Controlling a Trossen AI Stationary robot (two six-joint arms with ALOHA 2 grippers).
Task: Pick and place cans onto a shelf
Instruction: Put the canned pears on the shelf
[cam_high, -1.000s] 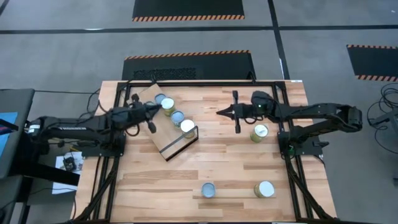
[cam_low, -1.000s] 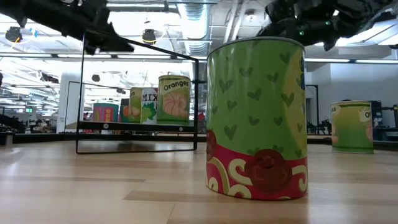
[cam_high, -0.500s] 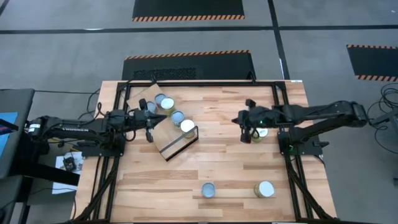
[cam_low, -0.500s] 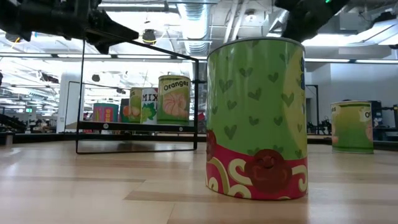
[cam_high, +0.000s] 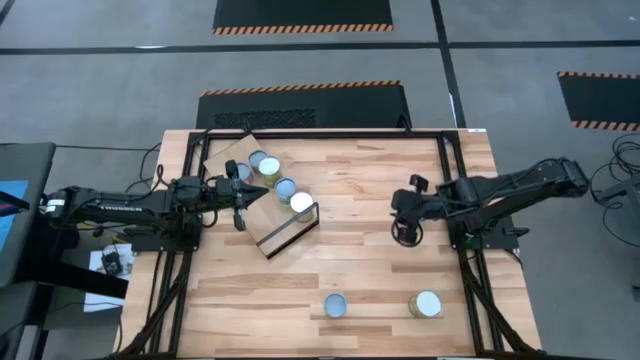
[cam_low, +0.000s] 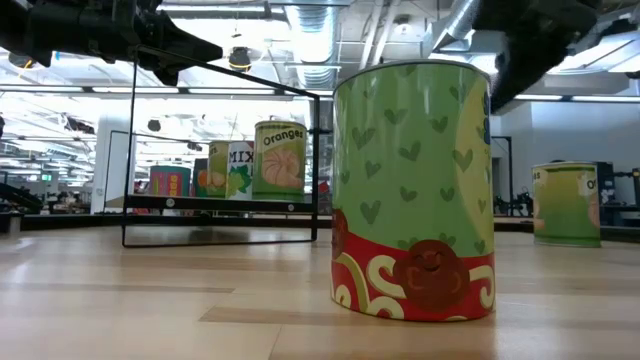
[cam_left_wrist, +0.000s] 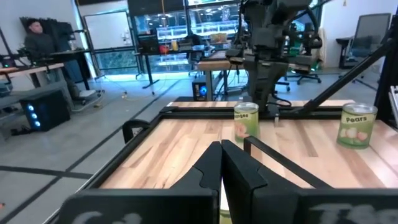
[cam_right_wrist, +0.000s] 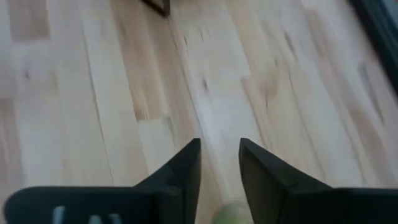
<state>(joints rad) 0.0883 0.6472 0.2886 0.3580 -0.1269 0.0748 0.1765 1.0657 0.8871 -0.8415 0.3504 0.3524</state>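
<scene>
right gripper (cam_high: 404, 231) over can (cam_right_wrist: 231, 213) right of shelf (cam_high: 262, 205), fingers parted narrowly, can top just showing between them. left gripper (cam_high: 243, 190) closed, empty, above shelf beside five cans (cam_high: 279, 180). two cans (cam_high: 378, 305) on surface (cam_high: 360, 270) well in front of shelf.

The shelf (cam_high: 270, 212) lies on the counter (cam_high: 360, 270) toward its left, with five cans (cam_high: 285, 188) in a row on it. Two more cans (cam_high: 336, 306) stand near the counter's front edge (well apart). The left hand (cam_high: 240, 192) sits beside the shelf; the right hand (cam_high: 405, 232) hangs over the counter's right part.
</scene>
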